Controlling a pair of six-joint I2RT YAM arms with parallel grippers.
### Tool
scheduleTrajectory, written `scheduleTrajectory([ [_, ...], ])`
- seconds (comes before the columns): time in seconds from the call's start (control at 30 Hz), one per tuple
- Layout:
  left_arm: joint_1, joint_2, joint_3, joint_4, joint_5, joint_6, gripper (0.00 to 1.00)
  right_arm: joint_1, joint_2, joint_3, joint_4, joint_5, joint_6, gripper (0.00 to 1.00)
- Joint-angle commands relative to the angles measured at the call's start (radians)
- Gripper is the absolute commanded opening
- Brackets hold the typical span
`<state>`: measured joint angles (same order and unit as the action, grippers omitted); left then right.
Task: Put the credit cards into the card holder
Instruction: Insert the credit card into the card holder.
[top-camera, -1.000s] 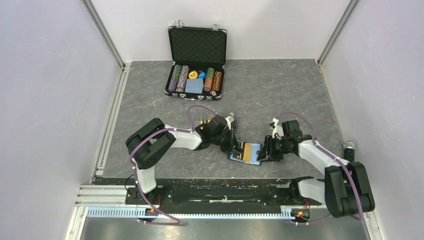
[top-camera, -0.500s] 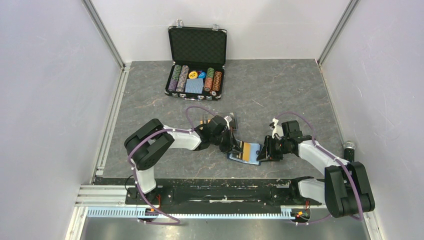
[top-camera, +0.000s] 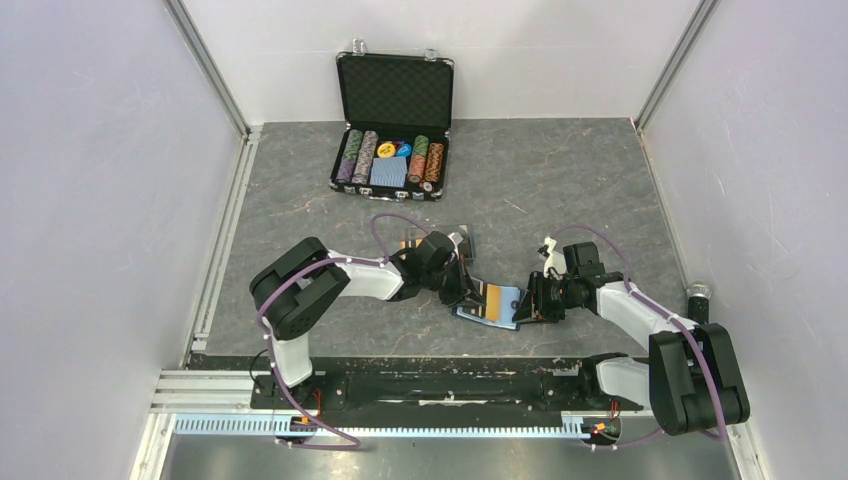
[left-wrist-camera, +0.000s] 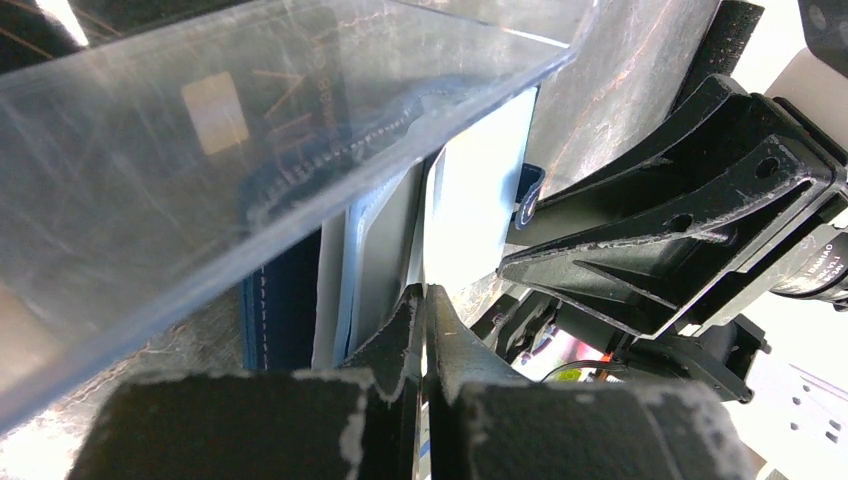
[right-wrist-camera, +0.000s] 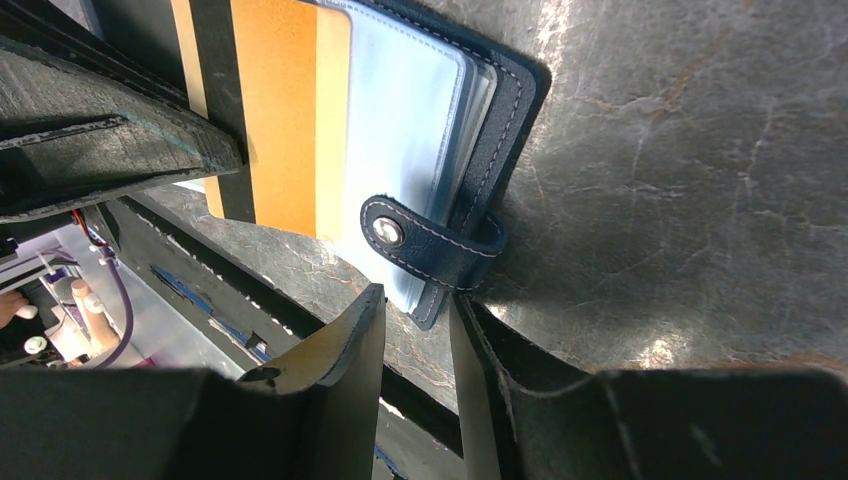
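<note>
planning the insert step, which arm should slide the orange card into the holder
Left: the left gripper pinches the orange card over the open card holder; the right gripper clamps its edge.

Two arms (top-camera: 345, 272). Two grippers: left gripper (left-wrist-camera: 425, 300), right gripper (right-wrist-camera: 415, 300). One wallet (right-wrist-camera: 515, 105), one orange card (right-wrist-camera: 285, 110) showing in it. One clear tray (left-wrist-camera: 200, 150). One briefcase (top-camera: 393, 90), with four rows of chips (top-camera: 358, 157) and one blue deck (top-camera: 389, 171).
</note>
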<state>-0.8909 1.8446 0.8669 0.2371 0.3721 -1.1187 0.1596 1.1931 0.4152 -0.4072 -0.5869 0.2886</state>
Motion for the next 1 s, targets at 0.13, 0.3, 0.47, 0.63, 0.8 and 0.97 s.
scheduleTrajectory([
  [0.13, -0.038, 0.040, 0.078, -0.084, -0.008, 0.003, 0.02, 0.006, 0.025, -0.026, 0.002, 0.039, -0.015, 0.33],
  [0.3, -0.054, 0.050, 0.142, -0.201, -0.021, 0.051, 0.12, 0.006, 0.023, -0.026, -0.001, 0.040, -0.015, 0.33],
  [0.47, -0.057, 0.040, 0.215, -0.401, -0.082, 0.152, 0.35, 0.005, 0.021, -0.026, 0.001, 0.041, -0.012, 0.33],
  [0.63, -0.073, 0.040, 0.294, -0.557, -0.156, 0.253, 0.41, 0.006, 0.025, -0.023, 0.000, 0.042, -0.013, 0.33],
  [0.8, -0.086, 0.042, 0.379, -0.676, -0.223, 0.339, 0.43, 0.006, 0.029, -0.021, -0.001, 0.045, -0.016, 0.33],
  [0.97, -0.089, 0.061, 0.429, -0.753, -0.267, 0.391, 0.46, 0.006, 0.031, -0.016, -0.001, 0.047, -0.017, 0.33],
])
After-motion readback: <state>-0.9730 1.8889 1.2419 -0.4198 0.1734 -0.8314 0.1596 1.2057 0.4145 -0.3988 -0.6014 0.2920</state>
